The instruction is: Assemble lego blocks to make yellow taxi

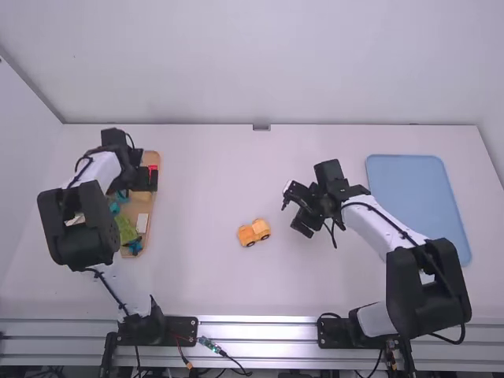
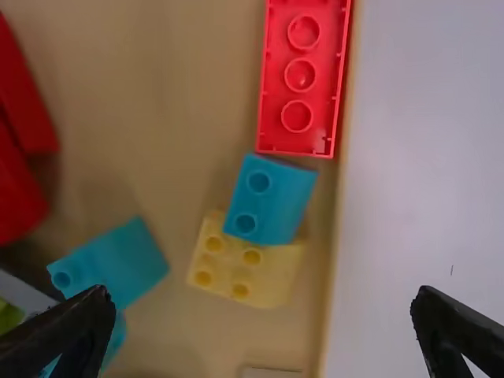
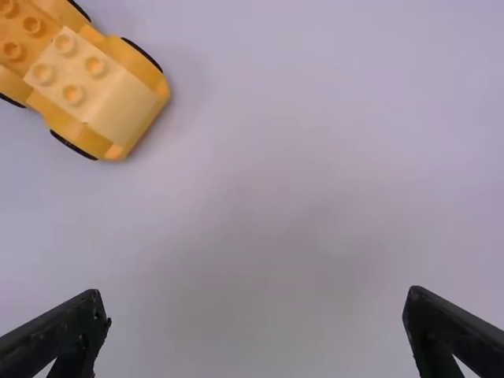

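Yellow car base point(image 1: 253, 232) on the table point(image 1: 205, 173), near the middle, wheels down; 1 pale yellow block point(image 3: 94, 75) sits on its end. Right gripper point(image 3: 257, 299) beside it, well to its right, 2 fingers spread wide, nothing clamped. Left gripper point(image 2: 263, 298) over the wooden tray point(image 2: 326, 323), 2 fingers also apart, holding nothing. In tray: loose yellow block point(image 2: 272, 276) with 4 studs, blue block point(image 2: 268, 201) overlapping its edge, red block point(image 2: 303, 79) just beside the blue. Blue mat point(image 1: 417, 205) at far right.

Judgement: taxi partly built, next piece likely the loose yellow block. Should be light, stiff plastic, smooth and a bit slippery, not fragile. Take it low on 2 opposite flat sides, square to the walls, studs free; blue block may get dragged along or block a finger, so may need nudging off first. Car base likely rolls if pushed; steady it by the body sides, not the wheels, then press straight down. Crooked press could tip it or pop the block off.
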{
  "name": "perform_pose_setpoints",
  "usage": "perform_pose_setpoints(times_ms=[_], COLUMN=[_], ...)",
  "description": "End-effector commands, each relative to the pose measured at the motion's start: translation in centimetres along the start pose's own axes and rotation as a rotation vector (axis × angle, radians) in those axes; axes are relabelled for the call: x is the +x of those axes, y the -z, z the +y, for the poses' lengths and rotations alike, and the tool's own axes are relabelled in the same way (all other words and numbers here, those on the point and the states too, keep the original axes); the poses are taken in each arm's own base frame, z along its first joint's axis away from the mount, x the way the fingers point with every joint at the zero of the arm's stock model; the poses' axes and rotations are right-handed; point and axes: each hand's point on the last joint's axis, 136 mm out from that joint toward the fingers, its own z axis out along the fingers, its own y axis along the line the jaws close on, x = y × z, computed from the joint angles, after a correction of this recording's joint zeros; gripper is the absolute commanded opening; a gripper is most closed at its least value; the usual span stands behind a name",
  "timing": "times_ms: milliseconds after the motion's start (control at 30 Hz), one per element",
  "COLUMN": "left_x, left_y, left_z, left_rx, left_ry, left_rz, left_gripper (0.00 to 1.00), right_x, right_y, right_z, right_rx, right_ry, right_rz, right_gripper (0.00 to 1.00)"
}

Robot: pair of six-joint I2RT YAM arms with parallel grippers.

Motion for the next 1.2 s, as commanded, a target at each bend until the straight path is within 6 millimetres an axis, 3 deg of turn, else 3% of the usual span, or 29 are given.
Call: perform_pose_setpoints(times_ms=[0,133,267,433,633,767,1033,1167], left_x=[0.4,0.9,1.2,1.6,1.5,1.6,2.2,3.7], left_y=[-0.1,-0.2,-0.3,-0.5,-0.5,-0.5,-0.6,-0.5], left_z=[-0.1,0.9,2.8,2.6,0.8,0.6,0.6,2.2], left_rx=[-0.003,-0.062,-0.159,-0.047,0.081,0.086,0.075,-0.055], left_ry=[0.022,0.082,0.285,0.519,0.533,0.556,0.787,0.971], left_rz=[0.011,0.03,0.016,0.018,0.03,0.036,0.069,0.093], left_gripper=[0.99,0.95,0.99,0.99,0.99,0.99,1.0,0.93], right_x=[-0.4,-0.1,-0.1,-0.1,-0.1,-0.3,-0.7,-0.5], right_y=[0.2,0.3,0.3,0.3,0.3,0.3,0.2,0.3], right_z=[0.1,-0.3,-0.3,-0.3,-0.3,-0.5,-0.5,-0.8], right_rx=[0.0,0.016,0.016,0.016,0.018,0.024,0.031,0.038], right_ry=[0.007,0.003,-0.001,0.0,0.001,0.004,0.012,-0.019], right_rz=[-0.011,0.004,0.003,0.004,0.002,-0.006,-0.012,-0.013], right_gripper=[0.99,0.99,0.99,0.99,0.99,0.99,0.99,0.99])
